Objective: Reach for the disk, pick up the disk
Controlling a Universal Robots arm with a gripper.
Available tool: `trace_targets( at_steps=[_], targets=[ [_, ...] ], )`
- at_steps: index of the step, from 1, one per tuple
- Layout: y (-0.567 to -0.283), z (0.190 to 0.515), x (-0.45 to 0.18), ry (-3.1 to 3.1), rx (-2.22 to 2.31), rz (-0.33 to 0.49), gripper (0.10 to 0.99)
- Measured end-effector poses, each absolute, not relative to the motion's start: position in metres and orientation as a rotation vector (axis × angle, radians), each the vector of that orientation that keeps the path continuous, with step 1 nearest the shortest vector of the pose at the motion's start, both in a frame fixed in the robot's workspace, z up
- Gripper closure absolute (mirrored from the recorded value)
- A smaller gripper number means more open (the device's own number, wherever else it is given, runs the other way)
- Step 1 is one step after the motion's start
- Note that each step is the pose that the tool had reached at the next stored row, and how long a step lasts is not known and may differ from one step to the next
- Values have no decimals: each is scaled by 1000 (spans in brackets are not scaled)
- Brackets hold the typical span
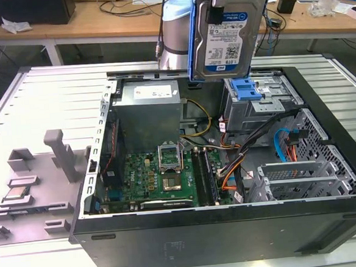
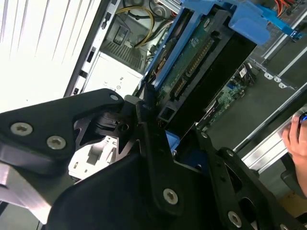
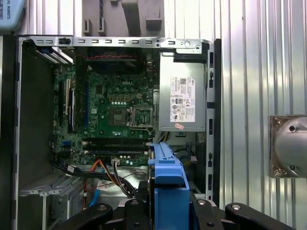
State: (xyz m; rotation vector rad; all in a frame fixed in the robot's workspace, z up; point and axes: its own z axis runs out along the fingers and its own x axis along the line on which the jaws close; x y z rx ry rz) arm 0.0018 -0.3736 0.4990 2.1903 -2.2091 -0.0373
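Silver slatted table (image 1: 47, 100) bears the case (image 1: 234, 233), disk (image 1: 229, 41) held above, desks (image 1: 97, 23) behind.

Ribbed grey metal table (image 1: 47, 94), cluttered wooden workbench (image 1: 91, 23) behind

One disk (image 1: 229, 35), one gripper (image 3: 168, 207), one open computer case (image 1: 233, 230). Inside the case: one motherboard (image 1: 147, 178), one power supply (image 1: 149, 111), one blue latch (image 1: 246, 91). Beside the case: one small square chip (image 1: 15, 194), one grey fixture (image 1: 60, 154). One hand (image 2: 296, 136) in the second wrist view.
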Motion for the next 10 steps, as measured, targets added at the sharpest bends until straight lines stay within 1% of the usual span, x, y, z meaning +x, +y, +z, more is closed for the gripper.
trace_targets(
  at_steps=[10],
  targets=[
    [-387, 499, 2, -2209, 2190, -37, 722]
  ],
)
